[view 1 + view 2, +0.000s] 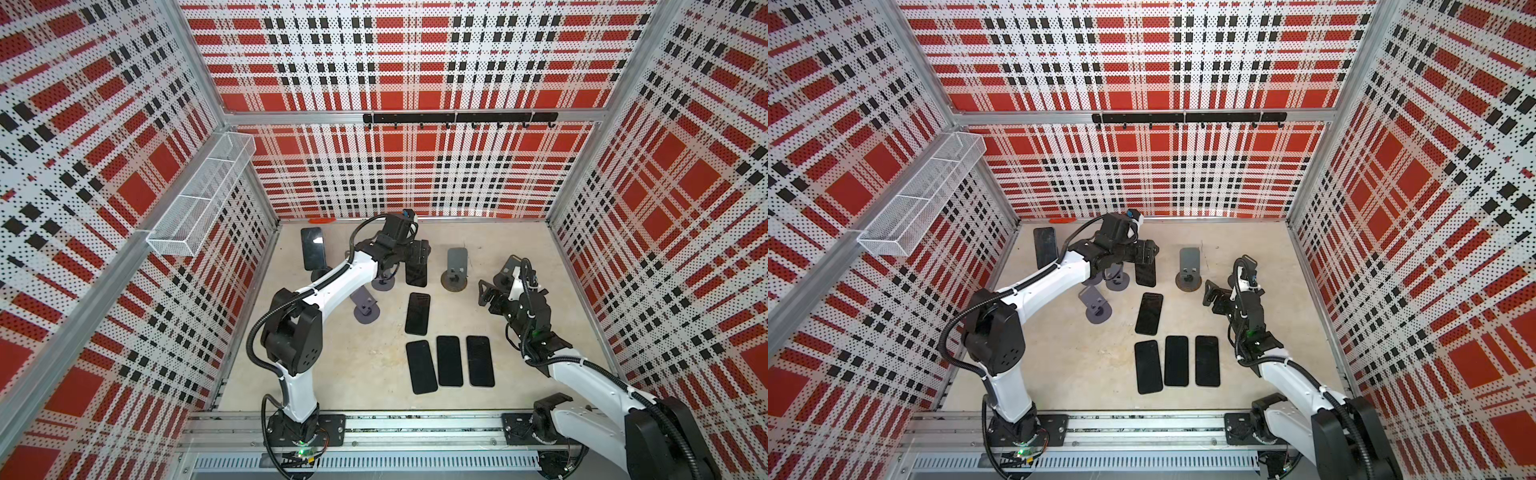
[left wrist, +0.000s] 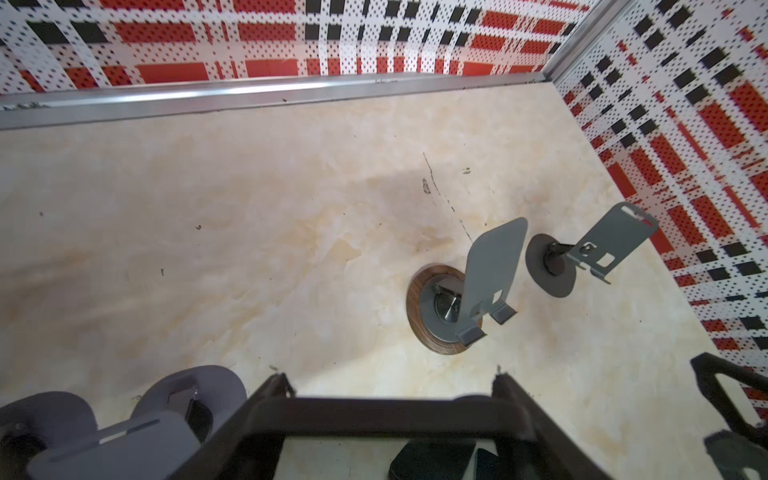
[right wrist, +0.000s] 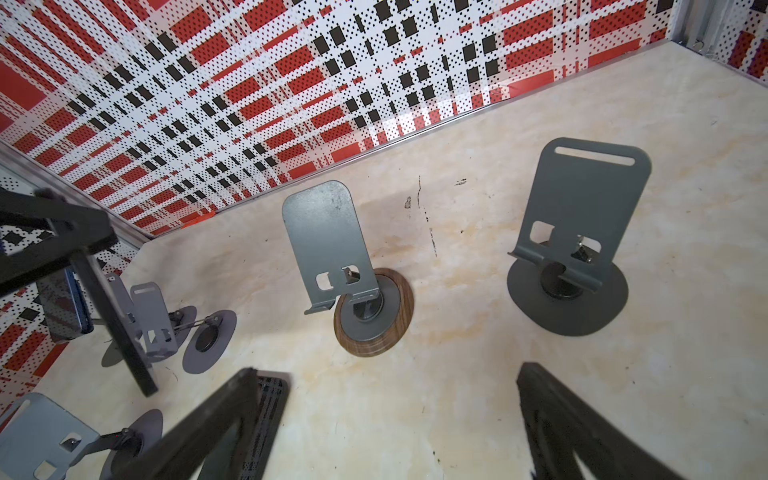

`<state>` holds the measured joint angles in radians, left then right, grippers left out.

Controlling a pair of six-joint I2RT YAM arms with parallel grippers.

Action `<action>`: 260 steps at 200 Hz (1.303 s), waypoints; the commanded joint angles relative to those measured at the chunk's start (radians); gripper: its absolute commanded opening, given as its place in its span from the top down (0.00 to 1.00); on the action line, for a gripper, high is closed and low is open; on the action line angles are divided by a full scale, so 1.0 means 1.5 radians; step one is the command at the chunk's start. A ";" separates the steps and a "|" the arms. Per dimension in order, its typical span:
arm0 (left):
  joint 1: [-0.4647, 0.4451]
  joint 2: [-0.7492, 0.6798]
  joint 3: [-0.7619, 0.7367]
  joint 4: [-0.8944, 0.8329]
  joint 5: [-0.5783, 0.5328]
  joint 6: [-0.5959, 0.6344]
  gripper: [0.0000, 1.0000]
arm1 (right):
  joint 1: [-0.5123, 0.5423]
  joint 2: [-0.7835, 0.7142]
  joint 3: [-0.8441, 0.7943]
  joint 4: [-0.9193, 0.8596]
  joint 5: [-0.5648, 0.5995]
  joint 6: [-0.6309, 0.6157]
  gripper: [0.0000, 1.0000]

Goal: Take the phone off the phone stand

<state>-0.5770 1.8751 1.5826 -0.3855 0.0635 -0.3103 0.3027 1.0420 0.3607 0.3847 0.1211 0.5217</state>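
- The left gripper (image 1: 417, 254) has its fingers clamped on the upper end of the phone (image 1: 416, 275), which hangs upright over the table (image 1: 357, 374).
- The phone is at 12 o'clock from the table centre. A grey stand base (image 1: 383, 284) is just beside it at 9 o'clock, and the wood-rimmed stand (image 1: 456, 270) is near at 3 o'clock.
- The right gripper (image 3: 388, 374) is at 4 o'clock from the wood-rimmed stand, with its fingers (image 3: 232, 415) wide apart.
- Four other phones (image 1: 449, 360) lie flat at 6 o'clock from the held phone.
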 commanded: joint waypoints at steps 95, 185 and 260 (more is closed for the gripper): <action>-0.027 0.141 0.140 0.004 -0.122 -0.006 0.36 | 0.002 -0.017 -0.011 -0.009 0.020 -0.001 0.00; -0.027 0.234 0.200 -0.011 -0.177 0.004 0.36 | 0.002 -0.010 -0.011 -0.005 0.020 -0.001 0.00; -0.026 0.290 0.227 -0.013 -0.198 0.000 0.35 | 0.003 -0.002 -0.011 -0.002 0.015 0.001 0.00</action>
<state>-0.6132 2.2715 1.8858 -0.4202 -0.1959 -0.3111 0.3027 1.0340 0.3565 0.3641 0.1390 0.5217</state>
